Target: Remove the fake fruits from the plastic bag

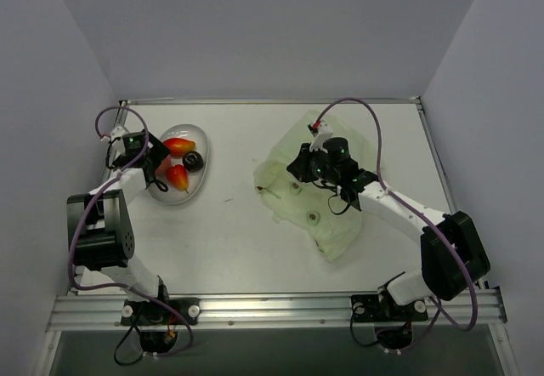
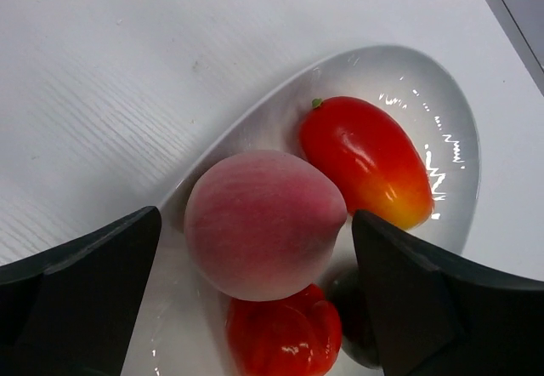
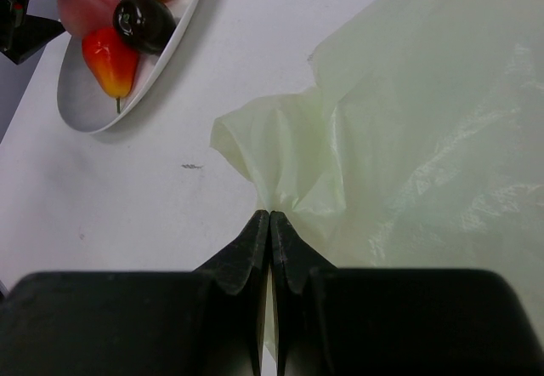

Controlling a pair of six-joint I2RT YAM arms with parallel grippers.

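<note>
The fake fruits lie in a white oval dish [image 2: 425, 87] at the table's left. They are a pink peach [image 2: 263, 223], an orange-red fruit [image 2: 365, 159], a red one [image 2: 285, 333] and a dark one [image 2: 357, 316]. My left gripper [image 2: 257, 219] hangs open over the dish, its fingers on either side of the peach, which rests on the other fruits. The pale green plastic bag [image 1: 327, 223] lies crumpled at the right. My right gripper [image 3: 269, 216] is shut on a pinched fold of the bag [image 3: 425, 138]. I see no fruit in the bag.
The dish [image 1: 174, 199] sits close to the table's left edge, beside the left arm. White tabletop [image 1: 229, 223] lies between dish and bag. Grey walls stand around the table on three sides.
</note>
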